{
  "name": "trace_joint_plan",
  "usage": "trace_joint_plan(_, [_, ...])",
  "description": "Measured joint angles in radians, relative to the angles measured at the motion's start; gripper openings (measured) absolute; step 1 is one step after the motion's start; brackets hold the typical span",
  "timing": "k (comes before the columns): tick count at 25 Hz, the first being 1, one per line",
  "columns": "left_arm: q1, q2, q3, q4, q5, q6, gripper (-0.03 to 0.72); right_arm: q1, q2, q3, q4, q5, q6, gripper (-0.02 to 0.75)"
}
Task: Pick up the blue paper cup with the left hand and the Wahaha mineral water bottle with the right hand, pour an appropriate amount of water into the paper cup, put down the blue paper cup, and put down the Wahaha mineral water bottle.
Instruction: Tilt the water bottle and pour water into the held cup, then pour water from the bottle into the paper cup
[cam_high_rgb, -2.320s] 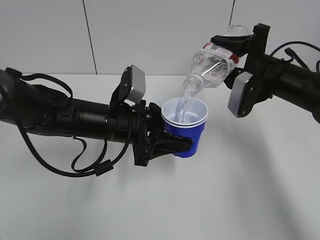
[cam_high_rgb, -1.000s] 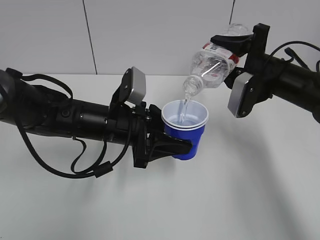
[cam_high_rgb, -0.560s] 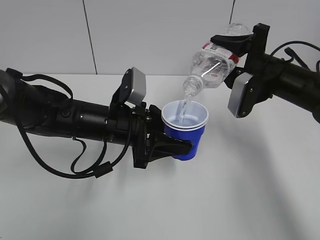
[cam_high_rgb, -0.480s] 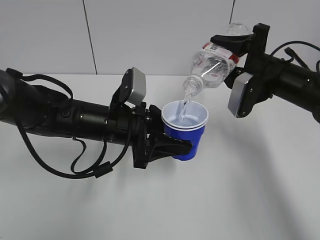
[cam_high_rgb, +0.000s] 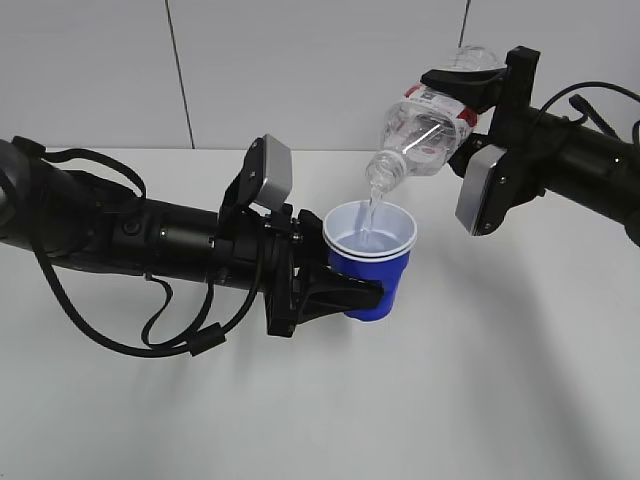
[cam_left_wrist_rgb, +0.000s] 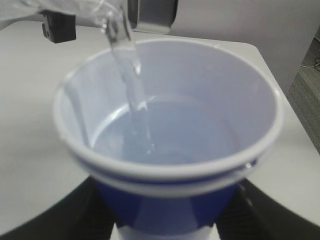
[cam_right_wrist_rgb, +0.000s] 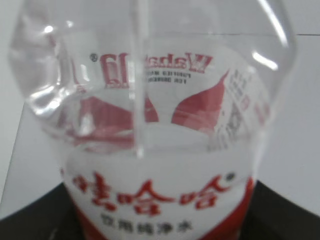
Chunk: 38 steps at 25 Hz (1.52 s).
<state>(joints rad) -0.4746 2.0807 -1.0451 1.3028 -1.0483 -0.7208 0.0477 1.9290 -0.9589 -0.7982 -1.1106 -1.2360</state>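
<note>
Exterior view: small royal-blue paper cup with white double rim (cam_high_rgb: 369, 258) held upright above the white surface (cam_high_rgb: 420, 400), clamped round its lower body by the black left tool (cam_high_rgb: 362, 292). Tall clear ribbed plastic Wahaha bottle with red-and-white label band (cam_high_rgb: 430, 128) tipped neck-down just above the cup, gripped round the label zone by the black right tool (cam_high_rgb: 468, 105). Thin clear stream of water (cam_high_rgb: 368, 215) falling from the open neck into the cup.

Left wrist view: cup roughly half full, stream landing left of centre, well inside the rim.

Judged thin-walled and soft: easily crushed, heavier with each moment of pouring, best gripped low and gently, kept level. Bottle light, smooth, springy; firm hold at the labelled waist advisable. Risk of slop if jolted.
</note>
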Motion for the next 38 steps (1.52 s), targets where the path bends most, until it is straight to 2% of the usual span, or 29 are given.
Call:
trace_joint_plan(12, [0.000, 0.000, 0.000, -0.006, 0.000, 0.000, 0.426, 0.000, 0.000, 0.000, 0.000, 0.000, 0.035, 0.432])
trace_joint_plan(15, [0.000, 0.000, 0.000, -0.015, 0.000, 0.000, 0.426, 0.000, 0.000, 0.000, 0.000, 0.000, 0.104, 0.432])
trace_joint_plan(24, [0.000, 0.000, 0.000, -0.091, 0.003, 0.000, 0.426, 0.000, 0.000, 0.000, 0.006, 0.000, 0.627, 0.432])
trace_joint_plan(30, [0.023, 0.000, 0.000, -0.184, 0.069, 0.000, 0.426, 0.000, 0.000, 0.000, 0.088, 0.000, 1.081, 0.432])
trace_joint_plan(34, [0.063, 0.000, 0.000, -0.260, 0.075, 0.018, 0.426, 0.000, 0.000, 0.000, 0.113, 0.000, 1.249, 0.432])
trace_joint_plan(38, [0.107, 0.000, 0.000, -0.345, 0.079, 0.069, 0.426, 0.000, -0.035, 0.000, 0.117, 0.043, 1.300, 0.432])
